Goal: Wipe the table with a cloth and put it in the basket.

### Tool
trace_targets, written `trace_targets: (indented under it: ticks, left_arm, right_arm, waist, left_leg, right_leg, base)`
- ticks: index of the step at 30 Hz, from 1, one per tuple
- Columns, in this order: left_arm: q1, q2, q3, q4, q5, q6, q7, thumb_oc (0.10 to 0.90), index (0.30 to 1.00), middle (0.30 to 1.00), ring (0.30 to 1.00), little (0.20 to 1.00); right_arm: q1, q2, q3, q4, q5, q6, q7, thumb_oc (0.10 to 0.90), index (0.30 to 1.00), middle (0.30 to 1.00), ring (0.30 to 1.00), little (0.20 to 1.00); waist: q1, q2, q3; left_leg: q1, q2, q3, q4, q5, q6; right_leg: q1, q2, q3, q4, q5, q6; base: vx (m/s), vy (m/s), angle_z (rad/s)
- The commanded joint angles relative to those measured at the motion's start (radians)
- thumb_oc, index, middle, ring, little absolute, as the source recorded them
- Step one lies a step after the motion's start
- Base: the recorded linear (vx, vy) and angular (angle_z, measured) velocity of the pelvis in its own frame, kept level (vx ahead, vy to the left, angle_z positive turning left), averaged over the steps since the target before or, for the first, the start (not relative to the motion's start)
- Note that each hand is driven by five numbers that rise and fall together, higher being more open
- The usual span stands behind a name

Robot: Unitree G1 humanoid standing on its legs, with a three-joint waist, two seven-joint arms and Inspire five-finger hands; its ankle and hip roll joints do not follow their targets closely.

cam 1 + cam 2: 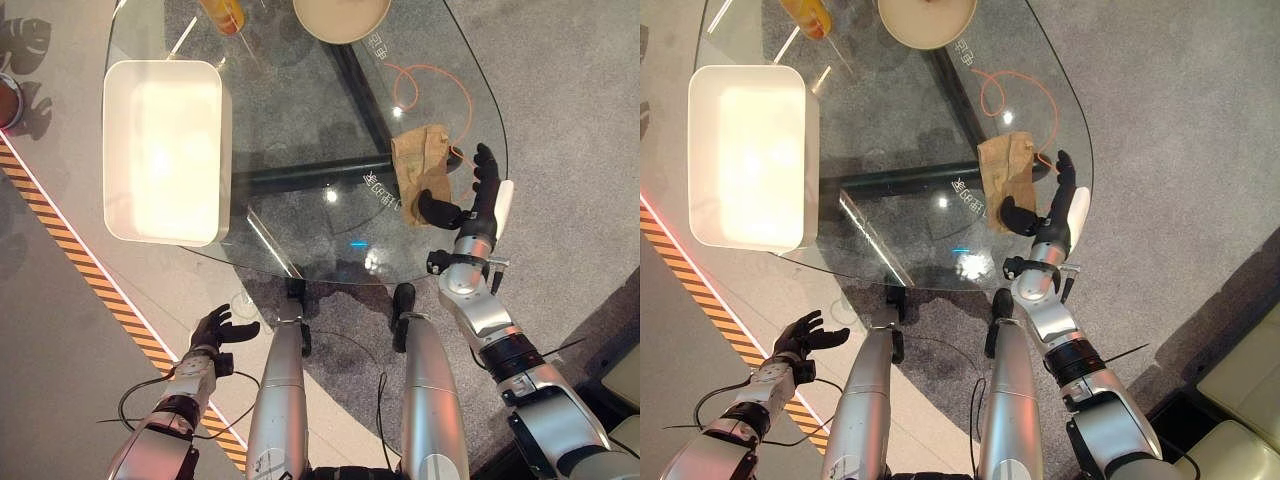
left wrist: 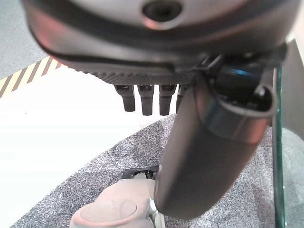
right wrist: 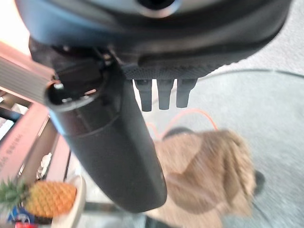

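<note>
Glass worktop [image 1: 300, 130] carries a soft, light cloth [image 1: 420, 160]; right hand [image 1: 470, 200], fingers [image 1: 486, 160] spread empty, should pinch its bunched middle.

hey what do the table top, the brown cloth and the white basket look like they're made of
Table top: clear glass, glossy; the floor and dark frame show through and lights glint on it.
Cloth: soft fabric, matte brown, creased and folded; it looks fuzzy in the right wrist view.
Basket: probably smooth white plastic, with rounded corners and plain walls; glare hides finer detail.
</note>
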Motion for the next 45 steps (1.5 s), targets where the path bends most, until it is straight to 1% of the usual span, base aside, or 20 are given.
trace_targets:
  ticks: [1,2,8,18,21,23,29,38,45]
  left_arm:
    - [0.071,-0.008,0.005,0.035,-0.015,-0.035,0.029,0.8,0.9,0.9,0.9,0.9]
    - [0.067,-0.012,0.001,0.04,-0.014,-0.038,0.029,0.8,0.9,0.9,0.9,0.9]
    - [0.07,-0.023,-0.011,0.041,-0.01,-0.041,0.033,0.8,0.9,0.9,0.9,0.9]
    - [0.07,-0.037,-0.023,0.041,-0.011,-0.04,0.039,0.8,0.9,0.9,0.9,0.9]
    - [0.06,-0.039,-0.032,0.046,-0.01,-0.038,0.035,0.8,0.9,0.9,0.9,0.9]
    - [0.058,-0.042,-0.036,0.05,-0.01,-0.041,0.032,0.8,0.9,0.9,0.9,0.9]
    - [0.05,-0.05,-0.053,0.056,-0.007,-0.033,0.026,0.8,0.9,0.9,0.9,0.9]
    - [0.044,-0.052,-0.066,0.041,-0.005,-0.016,0.029,0.8,0.9,0.9,0.9,0.9]
    - [0.04,-0.052,-0.073,0.03,-0.008,-0.007,0.029,0.8,0.9,0.9,0.9,0.9]
  right_arm:
    - [-0.035,-0.029,-0.001,-0.109,-0.068,-0.012,-0.013,0.8,0.9,0.9,0.9,0.9]
    - [-0.042,-0.018,0.014,-0.091,-0.049,0.003,-0.02,0.8,0.9,0.9,0.9,0.9]
    - [-0.054,-0.005,0.034,-0.059,-0.012,0.03,-0.034,0.8,0.9,0.9,0.9,0.9]
    - [-0.091,0.01,0.061,-0.01,-0.016,0.087,-0.046,0.8,0.9,0.9,0.9,0.9]
    - [-0.132,-0.002,0.072,0.058,-0.012,0.106,-0.053,0.8,0.9,0.9,0.9,0.9]
    - [-0.147,-0.004,0.075,0.09,-0.015,0.1,-0.055,0.8,0.9,0.9,0.9,0.9]
    - [-0.222,-0.021,0.085,0.199,-0.014,0.129,-0.045,0.8,0.9,0.9,0.9,0.9]
    - [-0.278,-0.025,0.1,0.273,0.002,0.141,-0.032,0.8,0.9,0.9,0.9,0.9]
    - [-0.294,-0.017,0.117,0.291,-0.034,0.156,-0.003,0.8,0.9,0.9,0.9,0.9]
  waist:
    - [-0.009,0.012,-0.02]
    - [-0.007,0.012,-0.02]
    - [-0.001,0.017,-0.02]
    - [0.006,0.031,-0.02]
    - [0.014,0.04,-0.02]
    - [0.017,0.044,-0.02]
    - [0.031,0.056,-0.02]
    - [0.045,0.066,-0.02]
    - [0.049,0.072,-0.02]
  left_leg:
    - [0.011,-0.087,0.059,0.122,-0.126,0.08]
    - [0.016,-0.087,0.06,0.118,-0.125,0.079]
    - [0.026,-0.087,0.063,0.11,-0.121,0.081]
    - [0.036,-0.09,0.069,0.099,-0.113,0.08]
    - [0.04,-0.09,0.071,0.098,-0.111,0.08]
    - [0.039,-0.09,0.071,0.098,-0.111,0.08]
    - [0.041,-0.09,0.071,0.099,-0.11,0.078]
    - [0.041,-0.094,0.068,0.095,-0.107,0.08]
    - [0.043,-0.098,0.069,0.091,-0.106,0.08]
  right_leg:
    - [0.053,0.052,-0.007,-0.169,0.111,-0.05]
    - [0.059,0.05,-0.009,-0.173,0.11,-0.051]
    - [0.067,0.047,-0.014,-0.174,0.111,-0.052]
    - [0.067,0.045,-0.015,-0.172,0.113,-0.052]
    - [0.068,0.039,-0.02,-0.168,0.112,-0.053]
    - [0.066,0.038,-0.021,-0.165,0.112,-0.053]
    - [0.064,0.034,-0.026,-0.155,0.109,-0.054]
    - [0.06,0.031,-0.032,-0.153,0.111,-0.053]
    - [0.059,0.03,-0.033,-0.154,0.113,-0.053]
  base:
    - [0.0,0.0,0.0]
    - [0.0,0.0,0.0]
    - [0.0,0.0,0.0]
    - [0.0,0.0,0.0]
    - [0.0,0.0,0.0]
    - [0.0,0.0,0.0]
    - [0.0,0.0,0.0]
    - [0.0,0.001,0.0]
    - [0.0,0.0,0.0]
